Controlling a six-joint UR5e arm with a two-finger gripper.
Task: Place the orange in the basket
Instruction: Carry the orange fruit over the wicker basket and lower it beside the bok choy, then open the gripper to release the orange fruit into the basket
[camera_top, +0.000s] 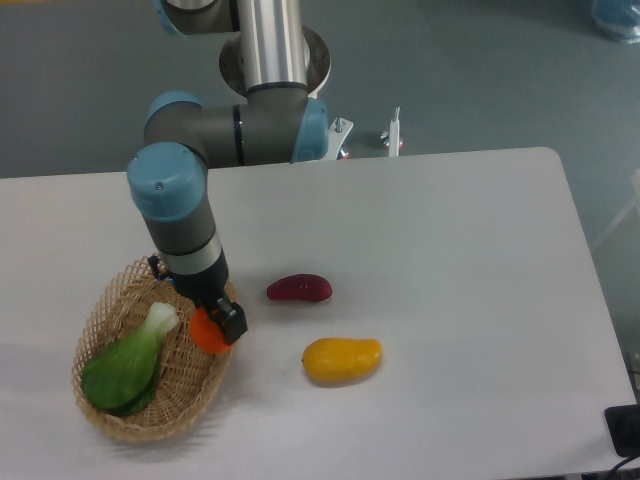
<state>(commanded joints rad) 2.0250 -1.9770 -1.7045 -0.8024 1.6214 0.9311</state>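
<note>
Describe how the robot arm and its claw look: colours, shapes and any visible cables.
The arm is made of round silver-grey metal tubes joined by dark grey elbow housings with light blue caps. Its wrist segment is grey with a black band. The claw is small, black and blocky. No clear cable or marking can be made out.
</note>
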